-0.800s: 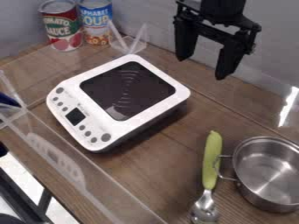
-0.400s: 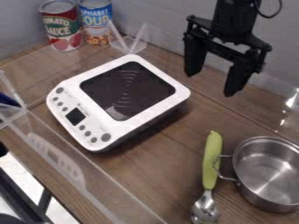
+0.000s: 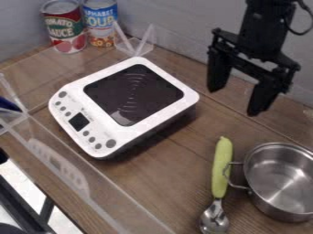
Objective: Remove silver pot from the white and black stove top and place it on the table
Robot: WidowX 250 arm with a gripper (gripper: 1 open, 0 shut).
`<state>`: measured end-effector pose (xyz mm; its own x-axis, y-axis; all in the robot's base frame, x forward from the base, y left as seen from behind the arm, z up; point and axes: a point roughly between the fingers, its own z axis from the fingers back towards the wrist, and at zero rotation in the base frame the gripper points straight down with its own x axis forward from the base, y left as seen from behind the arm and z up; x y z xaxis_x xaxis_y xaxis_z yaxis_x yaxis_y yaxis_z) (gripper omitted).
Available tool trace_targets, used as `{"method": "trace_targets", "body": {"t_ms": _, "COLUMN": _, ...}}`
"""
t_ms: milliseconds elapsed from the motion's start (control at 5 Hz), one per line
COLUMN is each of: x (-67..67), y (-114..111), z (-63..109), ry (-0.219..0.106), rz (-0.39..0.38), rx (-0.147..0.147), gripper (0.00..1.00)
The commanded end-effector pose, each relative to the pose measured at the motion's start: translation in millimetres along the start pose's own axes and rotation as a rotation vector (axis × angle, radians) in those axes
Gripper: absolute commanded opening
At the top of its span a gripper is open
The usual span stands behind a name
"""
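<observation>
The silver pot (image 3: 280, 182) stands on the brown wood-grain table (image 3: 184, 146) at the lower right, its inside bare. The white stove top (image 3: 124, 103) with its black cooking surface sits left of centre, and nothing rests on it. My black gripper (image 3: 240, 80) hangs above the table to the right of the stove and above the pot, fingers pointing down. Its jaws stand wide open with nothing between them.
A green-handled metal spoon (image 3: 219, 178) lies just left of the pot. Two food cans (image 3: 80, 25) stand at the back left by the wall. A clear plastic barrier (image 3: 73, 174) runs along the table's front edge.
My gripper has moved right and slightly down, away from the stove's back corner and nearer the pot side. Pot, spoon and stove have not moved.
</observation>
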<state>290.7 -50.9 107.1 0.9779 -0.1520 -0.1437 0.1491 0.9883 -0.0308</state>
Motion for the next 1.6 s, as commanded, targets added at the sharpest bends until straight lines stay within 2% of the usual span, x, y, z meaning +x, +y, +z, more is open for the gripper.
{"method": "trace_targets", "body": {"t_ms": 0, "x": 5.5, "y": -15, "z": 4.1, "ry": -0.041, "rz": -0.051, "rx": -0.007, "gripper": 1.00}}
{"method": "trace_targets", "body": {"t_ms": 200, "x": 8.0, "y": -26, "z": -6.0, "ry": -0.043, "rz": -0.098, "rx": -0.008, "gripper": 1.00}}
{"method": "trace_targets", "body": {"t_ms": 600, "x": 17.6, "y": -67, "z": -50.2, "ry": -0.057, "rz": -0.258, "rx": -0.007, "gripper": 1.00}}
{"method": "trace_targets", "body": {"t_ms": 800, "x": 21.9, "y": -71, "z": -57.9, "ry": -0.062, "rz": -0.280, "rx": -0.010, "gripper": 1.00}}
{"method": "trace_targets", "body": {"t_ms": 1000, "x": 24.7, "y": -72, "z": -58.1, "ry": -0.054, "rz": -0.273, "rx": -0.018, "gripper": 1.00}}
{"method": "trace_targets", "body": {"t_ms": 1400, "x": 37.7, "y": -68, "z": -53.3, "ry": -0.047, "rz": -0.211, "rx": -0.035, "gripper": 1.00}}
